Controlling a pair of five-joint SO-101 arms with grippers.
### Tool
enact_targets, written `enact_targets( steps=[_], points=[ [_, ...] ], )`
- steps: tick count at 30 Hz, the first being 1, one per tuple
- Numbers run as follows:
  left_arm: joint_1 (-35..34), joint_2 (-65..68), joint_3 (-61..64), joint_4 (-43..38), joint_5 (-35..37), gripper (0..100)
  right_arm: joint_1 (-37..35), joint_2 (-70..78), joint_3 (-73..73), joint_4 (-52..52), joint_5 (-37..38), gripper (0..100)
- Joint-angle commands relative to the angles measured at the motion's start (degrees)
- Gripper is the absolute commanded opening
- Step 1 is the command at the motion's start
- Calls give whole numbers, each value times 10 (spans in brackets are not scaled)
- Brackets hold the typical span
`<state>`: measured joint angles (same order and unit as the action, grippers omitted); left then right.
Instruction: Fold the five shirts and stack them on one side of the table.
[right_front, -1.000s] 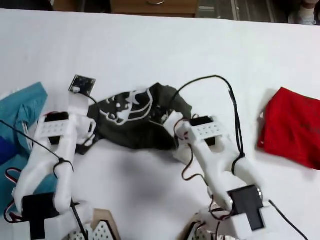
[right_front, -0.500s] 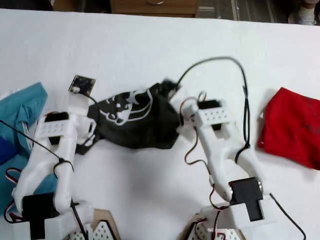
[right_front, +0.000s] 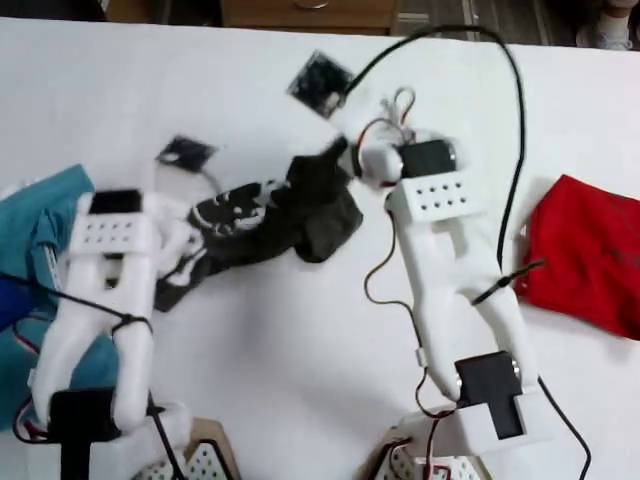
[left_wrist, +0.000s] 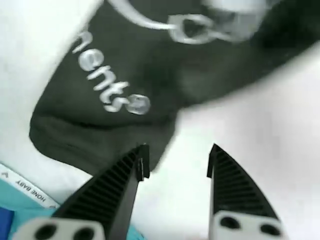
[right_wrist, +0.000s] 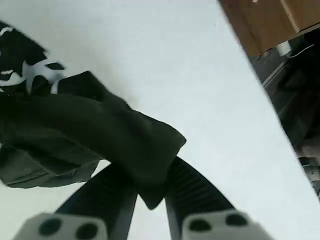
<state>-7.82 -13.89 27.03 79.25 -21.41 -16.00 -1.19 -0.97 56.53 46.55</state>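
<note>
Spreading the black shirt flat looks to be the step in hand, with no fold begun on it yet. Largest of all is the white tabletop (right_front: 300, 360), which carries everything.

The black shirt (right_front: 265, 215), marked with a white print, lies bunched and creased near the middle. It is strung out between the two arms rather than lying square. The red shirt (right_front: 590, 250) sits well apart from the black shirt, beyond the right arm, and its compact outline suggests it is already folded. The teal shirt (right_front: 50, 215) lies loose on the opposite side of the black shirt, just past the left arm and partly under it, so it probably still waits its turn.

The right end effector (right_wrist: 150, 182) is clamped on a corner of the black shirt. Cloth is pinched between its two fingers and the rest trails away from them, seemingly raised a little off the surface. The left end effector (left_wrist: 175, 160) stands wide apart and grips nothing. One finger is at the hem of the black shirt and the other is over bare tabletop just beside it.

Judging by this, the next move calls for the left end effector to close on that near hem. The two arms could then draw the black shirt taut and lay it flat, print side and sleeves sorted out. Pulling with only one corner held would likely drag the bundle instead of opening it.
</note>
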Motion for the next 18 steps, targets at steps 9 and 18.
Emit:
enact_targets(
  steps=[9, 18],
  points=[
    [140, -25, -26, 31, -27, 214, 29, -1, -49, -11, 28, 20],
    [-14, -18, 72, -192, -96, 215, 114, -4, -53, -56, 33, 20]
  ],
)
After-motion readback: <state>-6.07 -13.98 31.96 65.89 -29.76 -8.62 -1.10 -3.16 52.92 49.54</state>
